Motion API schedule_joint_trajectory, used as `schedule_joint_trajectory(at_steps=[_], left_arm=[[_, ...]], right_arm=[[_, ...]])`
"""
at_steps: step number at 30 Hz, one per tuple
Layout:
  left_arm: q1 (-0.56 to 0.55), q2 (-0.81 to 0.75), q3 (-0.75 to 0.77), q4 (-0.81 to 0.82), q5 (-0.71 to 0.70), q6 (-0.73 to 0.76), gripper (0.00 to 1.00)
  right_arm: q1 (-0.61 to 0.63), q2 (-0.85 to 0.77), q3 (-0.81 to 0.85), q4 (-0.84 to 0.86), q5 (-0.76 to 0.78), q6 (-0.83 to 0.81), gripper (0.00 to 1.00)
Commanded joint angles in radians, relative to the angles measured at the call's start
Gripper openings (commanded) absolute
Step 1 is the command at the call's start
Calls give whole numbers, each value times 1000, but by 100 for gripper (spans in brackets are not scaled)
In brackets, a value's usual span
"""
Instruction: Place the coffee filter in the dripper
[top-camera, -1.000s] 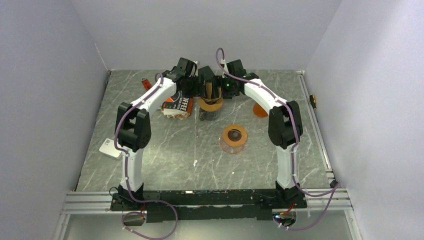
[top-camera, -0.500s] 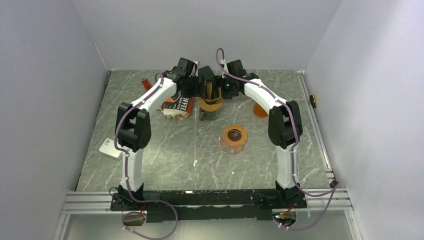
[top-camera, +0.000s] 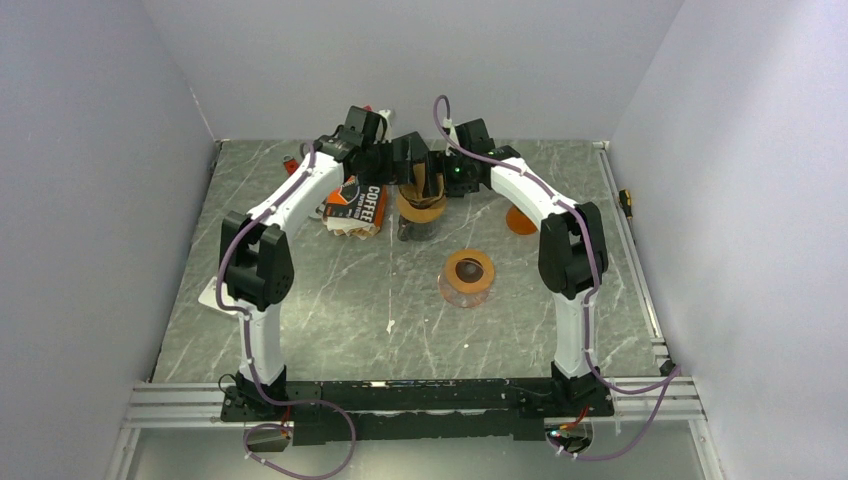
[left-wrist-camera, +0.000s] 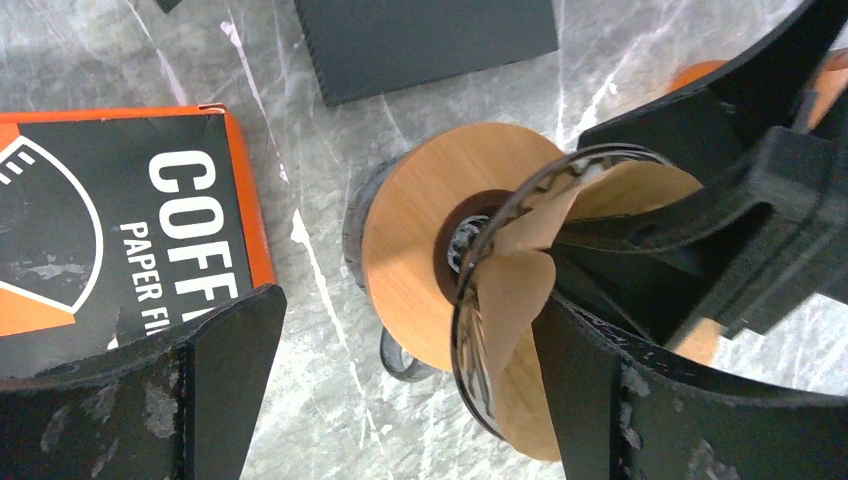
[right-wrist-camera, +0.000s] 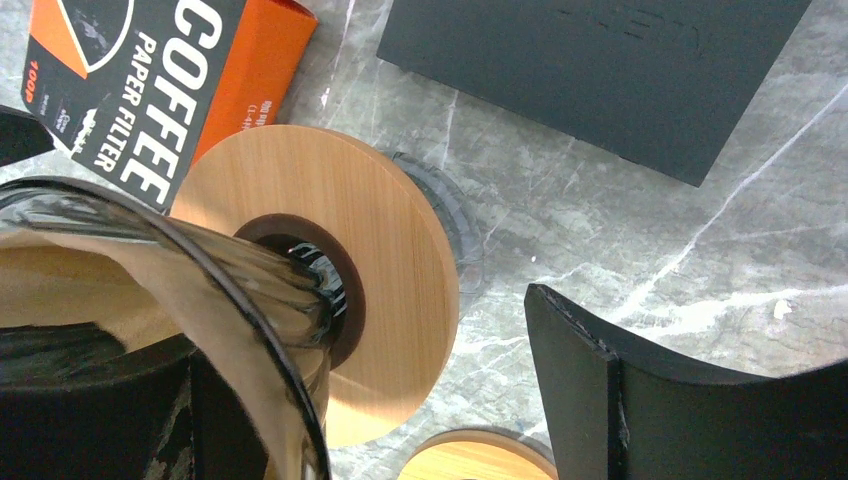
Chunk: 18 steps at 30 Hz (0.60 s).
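moved: my left arm (top-camera: 298, 195) has swung its elbow out toward the left of the top view and its wrist is higher and farther left than a second ago, baring more of the filter box (top-camera: 357, 205). my right arm (top-camera: 530, 195) is unchanged.
left gripper (left-wrist-camera: 405, 320): jaws wide apart, holding nothing, straddling the dripper (left-wrist-camera: 415, 215) at centre frame.
right gripper (right-wrist-camera: 360, 335): jaws spread too. one finger at lower left lies by the glass cone's wall, the other is well clear at lower right.
coffee filter (left-wrist-camera: 515, 295): brown paper inside the dripper's glass cone, against its wall, right of centre in the left wrist view.
second dripper (top-camera: 468, 272): alone, mid table (top-camera: 330, 300).
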Motion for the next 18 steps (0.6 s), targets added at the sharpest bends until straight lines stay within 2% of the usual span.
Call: schedule_joint_trajectory(at_steps=[1, 18], left_arm=[[14, -88, 2, 49, 43, -23, 99], [40, -118, -50, 69, 67, -28, 98]], right_arm=[[-11, -82, 15, 4, -21, -14, 86], [-28, -166, -16, 25, -36, -2, 90]])
